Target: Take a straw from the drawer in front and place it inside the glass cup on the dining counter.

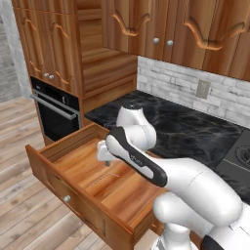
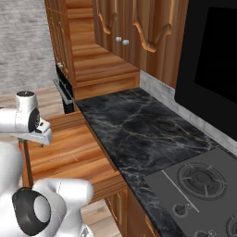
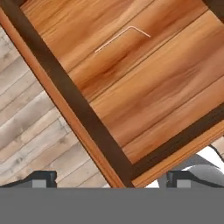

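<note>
The wide reddish-brown drawer [image 1: 73,195] stands pulled out, its plain wood floor [image 3: 153,87] bare except for the straw. The straw [image 3: 120,37] is a very thin pale line with a short bent end, lying flat on the floor [image 2: 69,148] near its middle; it shows faintly as the straw [image 1: 103,179] and the straw [image 2: 64,159]. My gripper [image 1: 105,155] hangs above the drawer's front part, pointing down, open and holding nothing. In the hand view its fingertips [image 3: 41,178] stand far apart over the drawer's front corner, well short of the straw. The glass cup and dining counter are out of view.
A black marble counter [image 1: 180,129] backed by white brick runs behind the drawer, with a gas hob [image 2: 199,183] at its right. A built-in oven [image 1: 56,114] sits to the left, wood cabinets [image 1: 161,29] overhead. Plank floor [image 3: 30,122] lies below the drawer front.
</note>
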Motion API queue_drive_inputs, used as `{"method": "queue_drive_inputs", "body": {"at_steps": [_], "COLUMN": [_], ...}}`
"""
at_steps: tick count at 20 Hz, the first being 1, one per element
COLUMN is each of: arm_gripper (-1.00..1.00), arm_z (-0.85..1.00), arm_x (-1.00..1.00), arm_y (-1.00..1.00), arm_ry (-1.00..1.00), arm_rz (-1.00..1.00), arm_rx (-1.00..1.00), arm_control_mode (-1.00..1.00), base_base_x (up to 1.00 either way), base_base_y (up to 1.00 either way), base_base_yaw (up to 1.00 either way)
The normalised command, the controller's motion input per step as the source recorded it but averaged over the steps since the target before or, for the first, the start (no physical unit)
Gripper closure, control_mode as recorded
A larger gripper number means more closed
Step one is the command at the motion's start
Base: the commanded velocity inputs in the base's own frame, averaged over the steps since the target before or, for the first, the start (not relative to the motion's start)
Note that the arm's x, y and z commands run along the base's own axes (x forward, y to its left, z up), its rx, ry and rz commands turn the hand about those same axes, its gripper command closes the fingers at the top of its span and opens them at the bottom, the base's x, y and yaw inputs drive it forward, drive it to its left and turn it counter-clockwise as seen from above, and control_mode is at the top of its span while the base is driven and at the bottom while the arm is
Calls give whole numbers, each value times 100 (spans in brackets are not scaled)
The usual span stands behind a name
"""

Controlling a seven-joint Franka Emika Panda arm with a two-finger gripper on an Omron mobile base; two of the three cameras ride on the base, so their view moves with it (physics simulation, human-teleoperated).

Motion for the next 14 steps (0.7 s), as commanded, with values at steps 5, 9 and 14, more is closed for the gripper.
{"method": "queue_drive_inputs", "body": {"at_steps": [5, 9, 14], "arm_gripper": [-100, -100, -100], "arm_z": [-63, -37, -55], "arm_x": [78, 59, 60], "arm_y": [0, 0, 0], "arm_ry": [29, 27, 25], "arm_rz": [-50, -40, -30], "arm_rx": [-2, -1, -7], "arm_control_mode": [-100, -100, -100], "base_base_x": [0, 0, 0], "base_base_y": [0, 0, 0], "base_base_yaw": [0, 0, 0]}}
